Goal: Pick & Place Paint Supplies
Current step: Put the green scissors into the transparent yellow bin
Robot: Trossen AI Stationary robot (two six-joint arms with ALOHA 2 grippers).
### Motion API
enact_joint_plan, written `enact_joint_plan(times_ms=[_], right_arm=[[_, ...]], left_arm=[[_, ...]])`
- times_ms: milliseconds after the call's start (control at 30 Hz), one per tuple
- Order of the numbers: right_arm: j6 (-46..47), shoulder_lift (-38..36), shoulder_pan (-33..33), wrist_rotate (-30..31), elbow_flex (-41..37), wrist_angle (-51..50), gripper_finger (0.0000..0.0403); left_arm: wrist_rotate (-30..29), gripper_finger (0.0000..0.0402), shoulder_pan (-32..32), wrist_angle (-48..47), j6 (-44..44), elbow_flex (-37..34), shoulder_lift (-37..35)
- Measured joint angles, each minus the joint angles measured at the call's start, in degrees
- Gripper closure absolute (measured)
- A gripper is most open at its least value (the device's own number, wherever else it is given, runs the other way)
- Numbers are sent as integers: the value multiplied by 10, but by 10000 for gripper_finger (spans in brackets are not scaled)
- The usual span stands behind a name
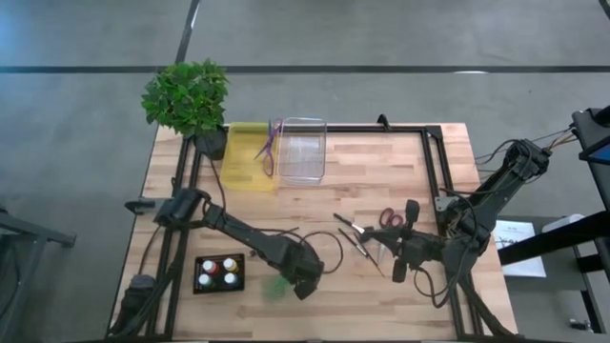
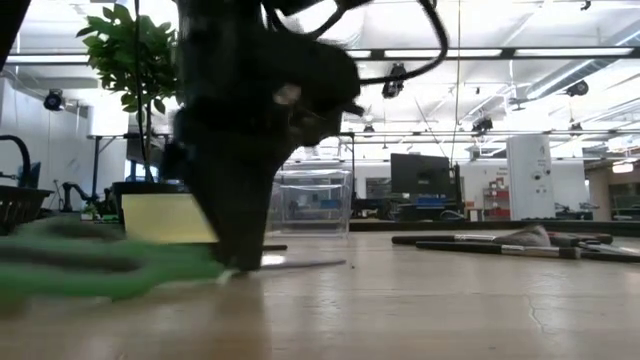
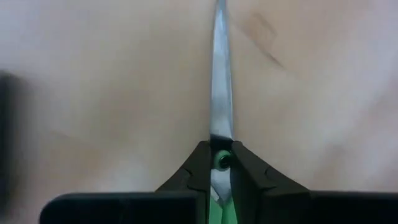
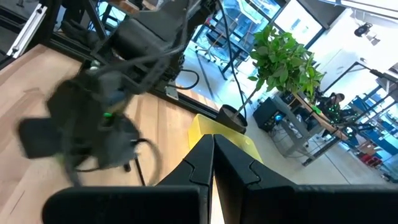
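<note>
Grasp step: your left gripper (image 3: 219,163) clamped on green-handled scissors (image 1: 277,286) near table (image 1: 400,295) front edge. Next, lift straight, carry to clear bin (image 1: 302,151). Right gripper (image 4: 213,152) closed, idle.

Left gripper (image 1: 303,283) sits low at lower centre, fingers pinched nearly together; right gripper (image 1: 398,270) waits lower right, fingers closed.

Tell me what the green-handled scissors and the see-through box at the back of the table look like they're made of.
Green-handled scissors: the blade looks like bare polished steel, silvery with a bright sheen; the green handles look like plastic, though they are too blurred to be sure. The left end effector is closed at the pivot.
See-through box: probably clear rigid plastic, since the table shows through its walls; glass can't be ruled out.
</note>
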Motion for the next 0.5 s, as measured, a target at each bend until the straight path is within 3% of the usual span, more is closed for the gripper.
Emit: enact_joint_plan(times_ms=[167,500], right_arm=[[1,0,0,0,0,0,394],[3,0,0,1,0,0,394]], left_arm=[[-76,400,2,-8,17,-3,-56],[-80,399,1,-1,43,-2,-89]])
